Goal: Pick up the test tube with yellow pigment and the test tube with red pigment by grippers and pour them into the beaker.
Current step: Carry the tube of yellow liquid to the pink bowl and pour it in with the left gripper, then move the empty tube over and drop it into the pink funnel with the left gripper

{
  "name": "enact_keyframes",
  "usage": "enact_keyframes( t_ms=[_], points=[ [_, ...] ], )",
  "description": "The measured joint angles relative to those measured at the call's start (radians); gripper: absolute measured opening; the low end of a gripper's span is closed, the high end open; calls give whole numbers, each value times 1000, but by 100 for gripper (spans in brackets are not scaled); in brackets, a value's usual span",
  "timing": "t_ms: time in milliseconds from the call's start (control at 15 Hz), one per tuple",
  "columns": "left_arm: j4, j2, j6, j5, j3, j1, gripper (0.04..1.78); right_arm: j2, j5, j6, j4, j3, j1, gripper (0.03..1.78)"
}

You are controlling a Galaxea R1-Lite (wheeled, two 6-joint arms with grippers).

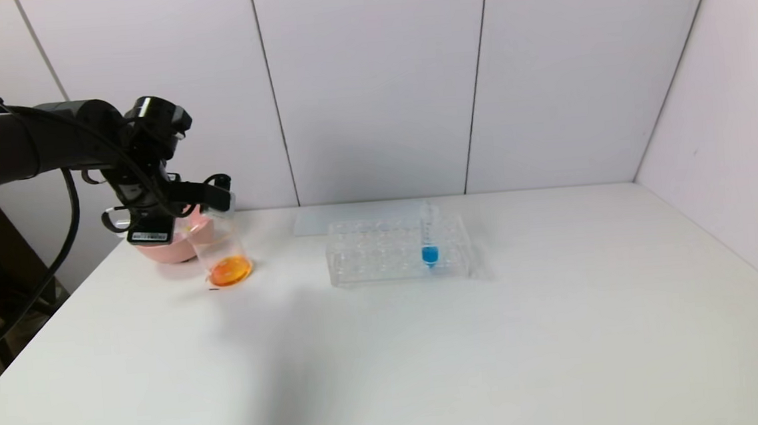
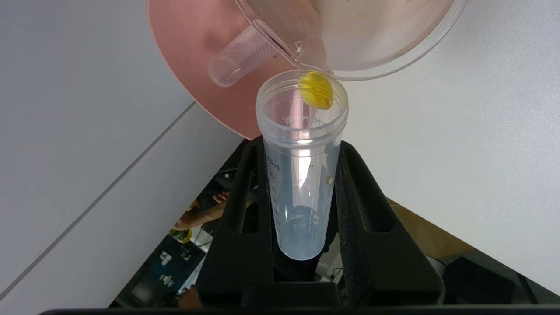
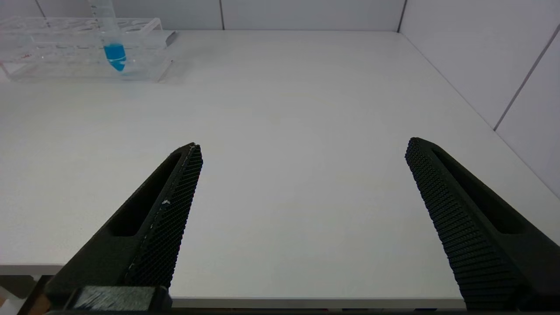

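While the test tube with yellow pigment (image 2: 302, 175) is tipped mouth-down over the beaker (image 1: 223, 250), the chief risk, as I judge it, is a miss: a last yellow drop (image 2: 315, 89) clings at the tube's lip right against the beaker's rim, and a small wobble of the wrist could send it down the outside wall or onto the desk (image 1: 429, 355) instead of into the orange liquid pooled at the beaker's bottom. A second risk is contact: the tube mouth sits so close to the rim that any further dip could nudge the light beaker, which stands just in front of the pink bowl (image 1: 171, 248), and tip or slide it. The tube is smooth and wet-walled, so a loosened grip could also let it slip out forward. The left gripper (image 2: 302, 144) has its jaws pressed against the tube's two sides, pinching it around the middle, with the round bottom back between the jaws and the open mouth jutting out beyond their tips. Past the tips, an empty tube (image 2: 240, 59) lies in the bowl. The right gripper (image 3: 302, 157) hangs low over bare desk, jaws spread wide and holding nothing; far ahead of them stands the clear rack (image 3: 83, 48) with the blue-filled tube (image 3: 114, 50).
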Motion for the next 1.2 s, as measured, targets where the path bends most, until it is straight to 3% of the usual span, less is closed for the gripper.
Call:
enact_keyframes(
  t_ms=[467, 1200],
  points=[
    [-12, 8, 18, 80, 0, -30, 44, 0, 0, 0, 0, 0, 0, 170],
    [-11, 15, 17, 108, 1, -46, 44, 0, 0, 0, 0, 0, 0, 170]
  ],
)
